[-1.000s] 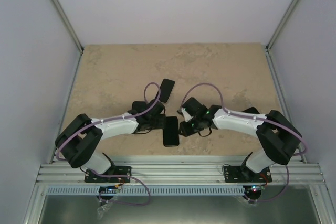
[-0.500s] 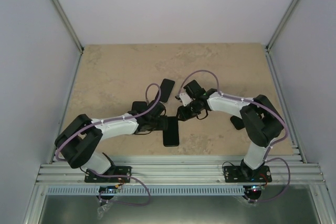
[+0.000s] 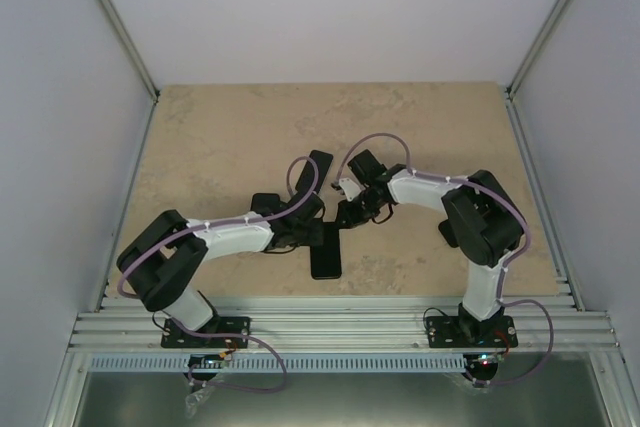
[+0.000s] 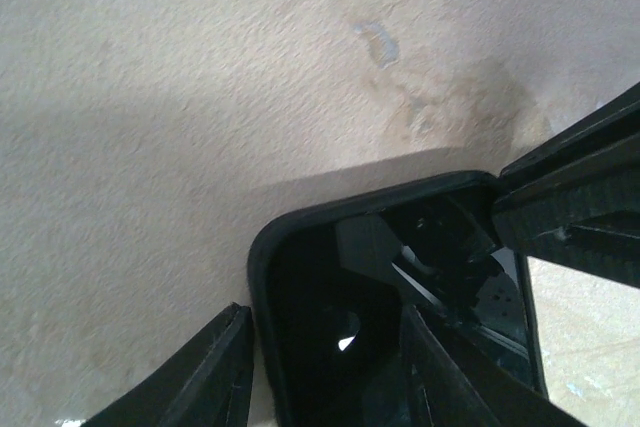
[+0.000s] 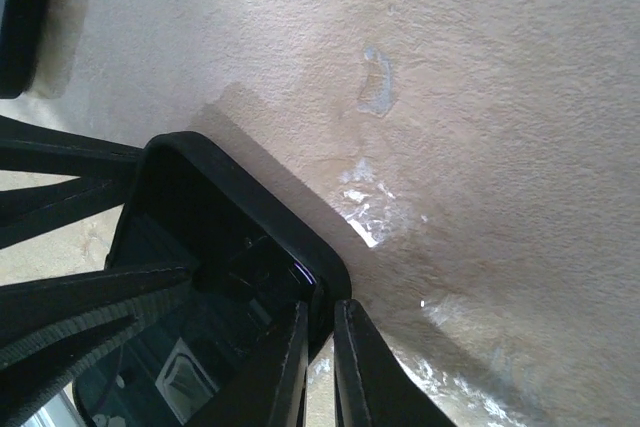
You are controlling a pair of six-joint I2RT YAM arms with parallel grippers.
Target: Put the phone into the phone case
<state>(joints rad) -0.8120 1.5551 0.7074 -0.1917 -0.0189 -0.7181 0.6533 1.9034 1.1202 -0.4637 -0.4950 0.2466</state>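
The phone case (image 3: 326, 252) is a black shell with a raised matte rim (image 5: 240, 197) and a glossy inside (image 4: 300, 277), lying flat near the table's front. My right gripper (image 3: 343, 217) (image 5: 320, 307) is pinched on the rim at the case's far corner, one finger inside and one outside. From the other side my left gripper (image 3: 312, 232) (image 4: 322, 312) straddles the neighbouring edge with a wide gap, its left finger (image 4: 225, 367) outside the rim. The phone (image 3: 318, 171) (image 5: 20, 17), a black slab, lies apart, just behind both grippers.
The tabletop (image 3: 220, 137) is beige stone-patterned, enclosed by pale walls (image 3: 60, 147) on the left, right and back. An aluminium rail (image 3: 340, 332) carrying both arm bases runs along the front edge. The two arms crowd together over the case.
The right arm folded inward and its gripper moved back and left to the case's far corner, narrowing onto the rim. The left gripper's fingers also came closer together. Case and phone stayed put.
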